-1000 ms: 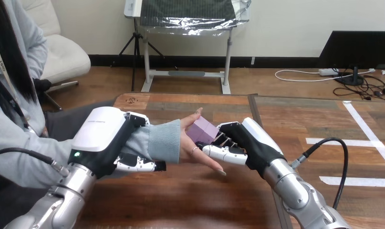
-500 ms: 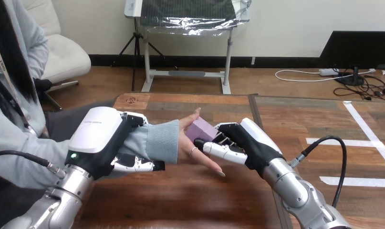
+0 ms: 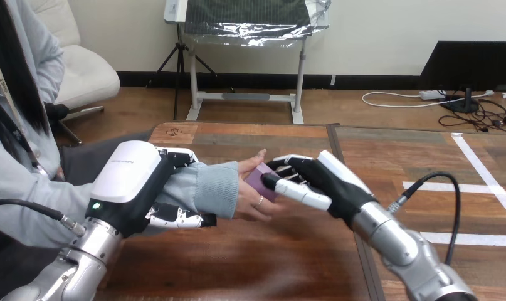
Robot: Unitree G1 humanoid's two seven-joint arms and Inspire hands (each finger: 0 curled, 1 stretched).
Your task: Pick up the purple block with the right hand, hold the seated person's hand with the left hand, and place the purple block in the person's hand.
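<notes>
The purple block [image 3: 261,180] lies against the palm of the person's hand [image 3: 249,191], which reaches in from the left over the table. My right hand [image 3: 319,183] is still pinching the block between thumb and fingers from the right side. The person's fingers curl up around the block's lower edge. My left hand [image 3: 134,185] is curled round the person's forearm in its grey-green sleeve [image 3: 200,188], fingers over the top and thumb underneath.
The wooden table [image 3: 250,263] stretches before me, with a darker seam [image 3: 338,150] running down its right part. The person sits at the left side.
My right hand has pushed the block left, deeper into the person's palm. The person's fingers have curled up around it. My left hand has kept its hold on the forearm.
</notes>
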